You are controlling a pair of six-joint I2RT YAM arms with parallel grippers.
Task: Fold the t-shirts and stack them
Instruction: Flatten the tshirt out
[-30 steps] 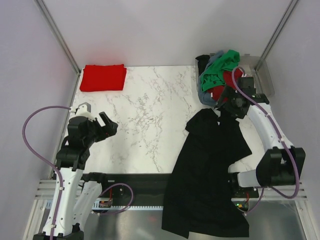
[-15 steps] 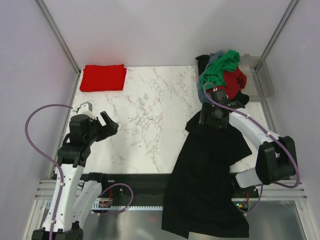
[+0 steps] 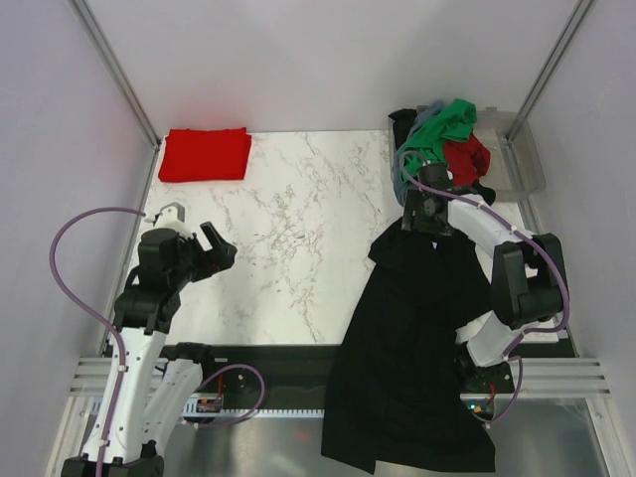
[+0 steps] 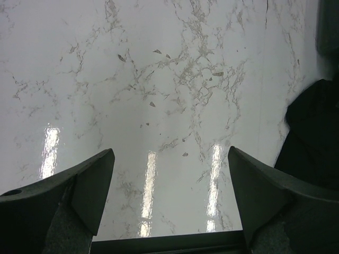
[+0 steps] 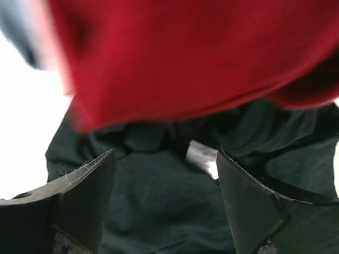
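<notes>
A large black t-shirt [image 3: 412,338] lies at the right and hangs over the table's near edge. My right gripper [image 3: 423,213] is down at its top end, open. In the right wrist view the right gripper [image 5: 165,159] straddles dark cloth [image 5: 153,211] with a white label [image 5: 203,157]. Red cloth [image 5: 185,53] hangs close above. Behind it sits a pile of t-shirts: green [image 3: 442,127], red [image 3: 466,157], grey-blue [image 3: 399,185]. A folded red t-shirt [image 3: 206,154] lies at the back left. My left gripper [image 3: 213,248] hovers open over bare marble [image 4: 169,95], with nothing in it.
A clear bin [image 3: 527,161] stands at the back right, with the pile in its left part. Metal posts and grey walls close in the table on both sides. The black shirt's edge [image 4: 312,132] shows at the right of the left wrist view.
My right gripper has swung left from the pile's right side to the black t-shirt's top end, and its jaws have narrowed a little. The left arm has stayed put.
</notes>
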